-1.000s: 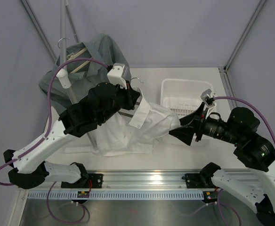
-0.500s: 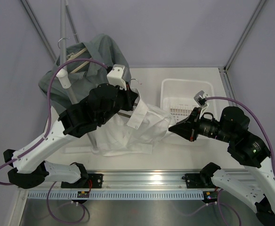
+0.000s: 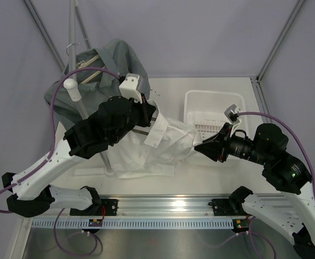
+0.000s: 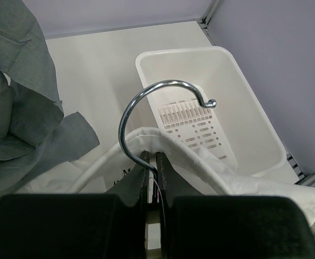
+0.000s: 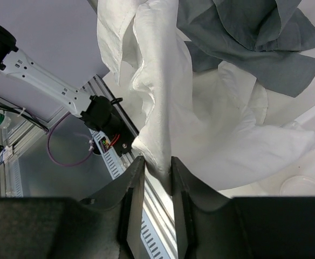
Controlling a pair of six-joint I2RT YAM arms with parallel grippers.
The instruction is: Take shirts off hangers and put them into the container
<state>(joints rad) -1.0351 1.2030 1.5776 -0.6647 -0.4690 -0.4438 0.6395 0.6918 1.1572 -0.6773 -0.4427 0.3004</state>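
My right gripper (image 5: 156, 164) pinches a fold of the white shirt (image 5: 227, 135) between its jaws (my left gripper (image 4: 152, 157) clamps the hanger (image 4: 165, 82) below its hook).

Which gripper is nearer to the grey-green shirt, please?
Left. The left gripper clamps the hanger hook right beside the grey-green shirt. The right gripper pinches the white shirt at its far edge, by the basket.
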